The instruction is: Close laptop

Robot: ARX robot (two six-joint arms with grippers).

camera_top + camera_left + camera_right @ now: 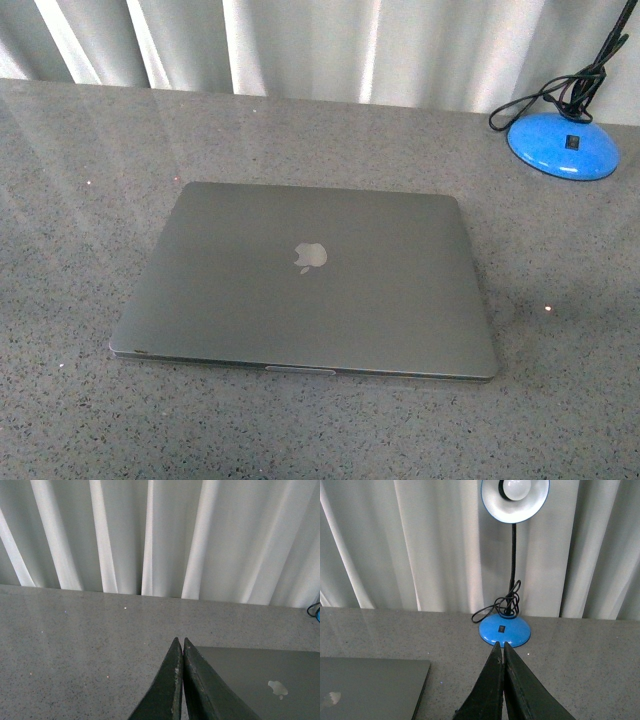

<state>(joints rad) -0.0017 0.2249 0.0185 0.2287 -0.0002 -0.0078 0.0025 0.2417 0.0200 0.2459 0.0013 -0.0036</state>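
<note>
Plainly, lid: the laptop [310, 280] is fully shut, its grey lid flat and level, the silvery apple logo [311, 256] facing up near the middle of the lid.
Place: it lies flat on the grey speckled table [80, 180], roughly central in the front view, its front edge with the thin opening notch nearest the robot.
Left gripper: the left gripper [182, 647] shows only in its own wrist view; its 2 dark fingers are pressed together tip to tip, holding nothing, and they hang above the table by a corner of the laptop [260, 680]. They do not touch the surface.
Right gripper: the right gripper [503, 650] likewise has its 2 fingers closed against each other with nothing between them, lined up with the lamp base in its wrist view, with the laptop [370, 687] off to one side of it.
Arms in front view: neither arm shows there.
Lamp: a blue desk lamp [505, 630] stands at the far right of the table, well apart from the laptop, round base down, black flexible neck rising to a shade with a white bulb [516, 489] in it; its black cord [495, 607] is coiled by the base.
Backdrop: a pale pleated curtain [300, 40] hangs behind the table's far edge.
</note>
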